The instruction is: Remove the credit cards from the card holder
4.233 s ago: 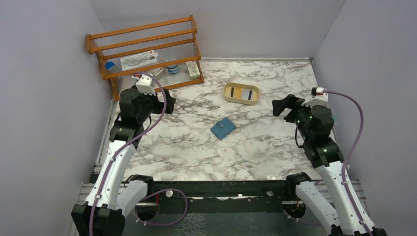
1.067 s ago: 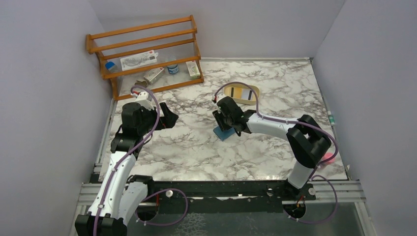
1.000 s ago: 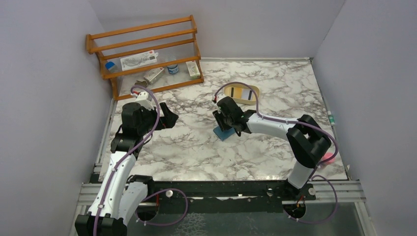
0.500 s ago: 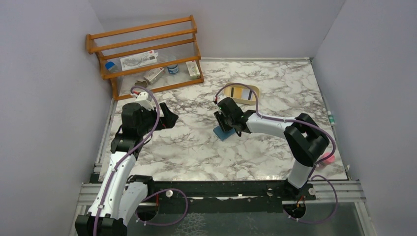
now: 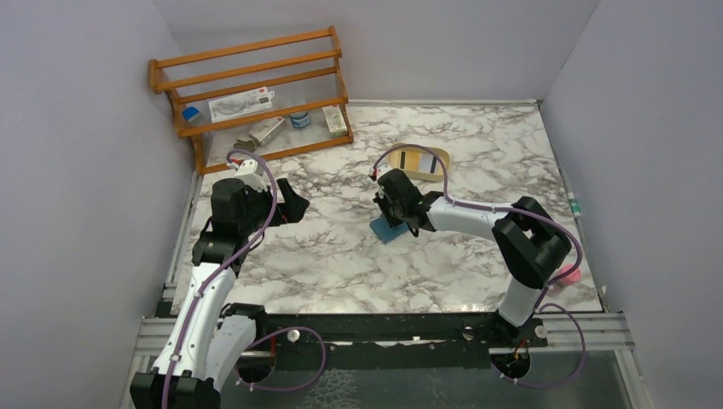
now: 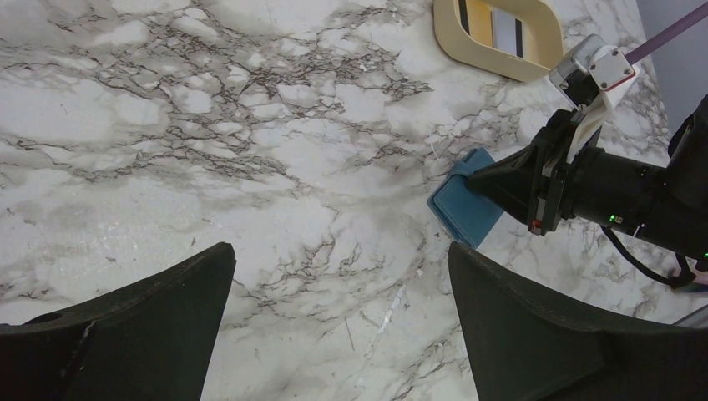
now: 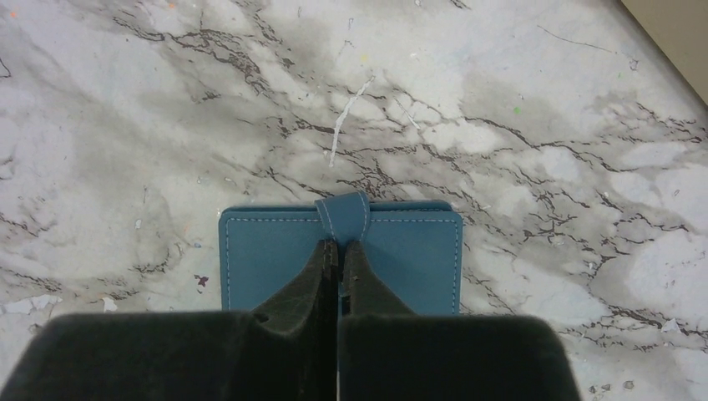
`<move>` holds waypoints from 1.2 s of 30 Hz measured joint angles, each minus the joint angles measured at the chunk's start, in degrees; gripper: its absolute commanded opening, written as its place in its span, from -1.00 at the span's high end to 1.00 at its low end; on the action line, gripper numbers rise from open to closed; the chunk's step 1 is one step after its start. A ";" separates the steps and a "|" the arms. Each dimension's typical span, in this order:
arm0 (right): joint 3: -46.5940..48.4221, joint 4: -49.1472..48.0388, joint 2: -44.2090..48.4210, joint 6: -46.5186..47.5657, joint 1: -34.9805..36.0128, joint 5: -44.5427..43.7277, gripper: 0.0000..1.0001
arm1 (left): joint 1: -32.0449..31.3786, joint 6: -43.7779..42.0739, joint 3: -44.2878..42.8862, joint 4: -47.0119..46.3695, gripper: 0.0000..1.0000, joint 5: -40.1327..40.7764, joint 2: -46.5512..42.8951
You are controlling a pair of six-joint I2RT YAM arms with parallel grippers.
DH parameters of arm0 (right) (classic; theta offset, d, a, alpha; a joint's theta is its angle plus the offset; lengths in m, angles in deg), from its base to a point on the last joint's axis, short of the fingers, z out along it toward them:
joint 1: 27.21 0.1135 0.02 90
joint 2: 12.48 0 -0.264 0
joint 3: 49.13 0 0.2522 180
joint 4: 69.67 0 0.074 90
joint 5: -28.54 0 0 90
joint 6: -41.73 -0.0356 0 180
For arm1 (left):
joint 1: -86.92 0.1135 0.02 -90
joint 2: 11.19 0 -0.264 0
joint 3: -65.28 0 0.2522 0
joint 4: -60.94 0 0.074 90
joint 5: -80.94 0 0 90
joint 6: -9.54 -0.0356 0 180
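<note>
The marble table (image 5: 341,264) carries everything. A wooden rack (image 5: 256,64) stands at its far left corner, well out of the working area, with small boxes and packets on its shelves.

The left gripper (image 6: 341,251) hangs above the table's left side with its fingers spread wide and nothing between them. It looks parked there to watch and keep clear.

The right gripper (image 7: 338,249) reaches in to the middle of the table with its fingers pressed together. Its tips rest on the card holder at the near end of the snap tab, probably to work the tab loose. Whether they actually pinch the tab I cannot tell.

A tan tray (image 5: 394,162) sits toward the far edge, just beyond the card holder. It is probably where the cards should go, and two striped cards already lie in it.

The card holder (image 7: 267,251) lies flat and folded shut in the middle of the table. The snap tab (image 7: 342,213) wraps over its far edge.

Count: one table, one rack, two grippers, one tray, one card holder and one tab. Two credit cards show in the tray.
</note>
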 measured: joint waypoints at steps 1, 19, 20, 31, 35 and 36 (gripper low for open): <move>-0.13 -0.20 0.07 -0.07 0.00 0.00 0.99 | 0.00 0.00 0.00 0.02 -0.98 0.00 0.00; -0.72 -1.16 13.64 -32.74 -6.67 11.87 0.99 | -2.32 11.89 13.31 -12.98 -0.98 -6.38 -5.57; -0.72 -1.11 13.64 -35.36 -6.67 12.22 0.99 | -3.08 12.85 13.84 -14.36 -0.98 -6.32 -5.44; -0.81 -0.96 13.64 -51.30 -6.67 14.05 0.99 | -21.33 13.55 13.44 -36.61 -0.93 0.55 6.38; -0.81 -0.90 13.73 -52.96 -6.67 14.10 0.99 | -29.07 9.68 10.32 -40.96 -0.96 4.63 14.01; -0.81 -0.92 13.81 -53.31 -6.67 14.08 0.99 | -30.60 8.72 9.66 -41.68 -0.97 5.68 15.19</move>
